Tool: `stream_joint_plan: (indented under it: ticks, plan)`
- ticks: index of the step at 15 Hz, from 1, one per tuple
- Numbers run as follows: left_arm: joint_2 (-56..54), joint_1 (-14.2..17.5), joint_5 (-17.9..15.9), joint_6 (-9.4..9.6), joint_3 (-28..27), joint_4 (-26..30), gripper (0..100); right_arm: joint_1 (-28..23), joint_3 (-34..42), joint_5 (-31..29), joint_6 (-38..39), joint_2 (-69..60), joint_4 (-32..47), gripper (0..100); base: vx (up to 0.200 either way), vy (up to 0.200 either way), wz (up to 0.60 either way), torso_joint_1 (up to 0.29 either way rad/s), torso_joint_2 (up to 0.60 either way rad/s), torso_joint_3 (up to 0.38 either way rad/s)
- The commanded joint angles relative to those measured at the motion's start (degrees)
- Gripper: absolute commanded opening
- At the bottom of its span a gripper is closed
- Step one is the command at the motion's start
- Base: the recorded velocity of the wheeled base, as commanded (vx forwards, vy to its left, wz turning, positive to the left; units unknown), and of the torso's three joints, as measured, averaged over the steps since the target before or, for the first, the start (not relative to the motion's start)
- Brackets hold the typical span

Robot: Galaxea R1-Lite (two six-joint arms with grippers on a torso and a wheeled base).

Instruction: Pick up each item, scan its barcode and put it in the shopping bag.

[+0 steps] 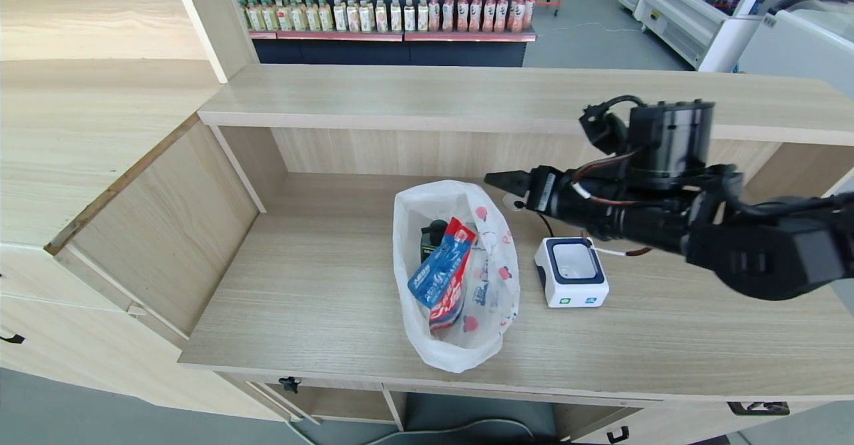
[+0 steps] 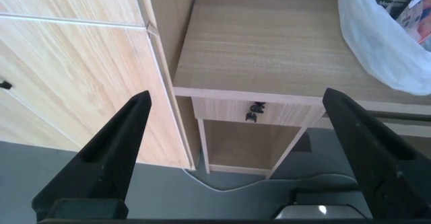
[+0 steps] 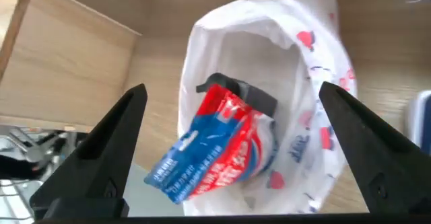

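While my right pincer (image 1: pixel 502 180) hangs open and empty by the shopping bag (image 1: pixel 454 355), I see a red-and-blue packet (image 1: pixel 442 275) and a dark bottle (image 1: pixel 434 233) inside. The scanner (image 1: pixel 572 271) sits just beside the bag on the desk (image 1: pixel 320 285), under that arm. My left pincer (image 2: pixel 236 95) gapes open off the desk's front edge.

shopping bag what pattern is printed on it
The shopping bag is translucent white with small red heart-like marks and thin dark line drawings, clearest in the right wrist view.
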Motion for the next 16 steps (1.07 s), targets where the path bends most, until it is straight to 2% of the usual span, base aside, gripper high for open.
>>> stream_joint_plan:
  ticks: [1, 2, 4, 5, 6, 8, 10, 12, 16]
  plan:
    - [-0.02, 0.0, 0.02, -0.01, 0.01, -0.01, 100, -7.5, 5.05, -2.25, -11.53, -16.54, 10.21, 100, 0.0, 0.0, 0.0, 0.0, 0.0, 0.0]
    - [-0.02, 0.0, 0.02, -0.01, 0.01, -0.01, 100, -10.49, 10.06, -6.55, -15.66, -24.71, 14.43, 100, 0.0, 0.0, 0.0, 0.0, 0.0, 0.0]
    - [-0.02, 0.0, 0.02, -0.01, 0.01, -0.01, 100, -12.16, 18.76, -10.68, -19.18, -38.6, 22.69, 100, 0.0, 0.0, 0.0, 0.0, 0.0, 0.0]
    - [-0.02, 0.0, 0.02, -0.01, 0.01, -0.01, 100, -12.16, 21.31, -11.04, -19.79, -42.29, 24.27, 100, 0.0, 0.0, 0.0, 0.0, 0.0, 0.0]
    - [-0.02, 0.0, 0.02, -0.01, 0.01, -0.01, 100, -12.6, 30.01, -12.35, -20.32, -51.08, 25.41, 100, 0.0, 0.0, 0.0, 0.0, 0.0, 0.0]
    - [-0.02, 0.0, 0.02, -0.01, 0.01, -0.01, 100, -16.29, 39.24, -14.73, -21.2, -59.08, 25.59, 100, 0.0, 0.0, 0.0, 0.0, 0.0, 0.0]
    - [-0.02, 0.0, 0.02, -0.01, 0.01, -0.01, 100, -16.9, 49.08, -15.25, -22.34, -69.1, 25.59, 100, 0.0, 0.0, 0.0, 0.0, 0.0, 0.0]
    - [-0.02, 0.0, 0.02, -0.01, 0.01, -0.01, 100, -20.6, 55.68, -14.46, -25.94, -78.94, 25.76, 100, 0.0, 0.0, 0.0, 0.0, 0.0, 0.0]
    - [-0.02, 0.0, 0.02, -0.01, 0.01, -0.01, 100, -23.14, 63.5, -12.62, -29.55, -93.44, 25.32, 100, 0.0, 0.0, 0.0, 0.0, 0.0, 0.0]
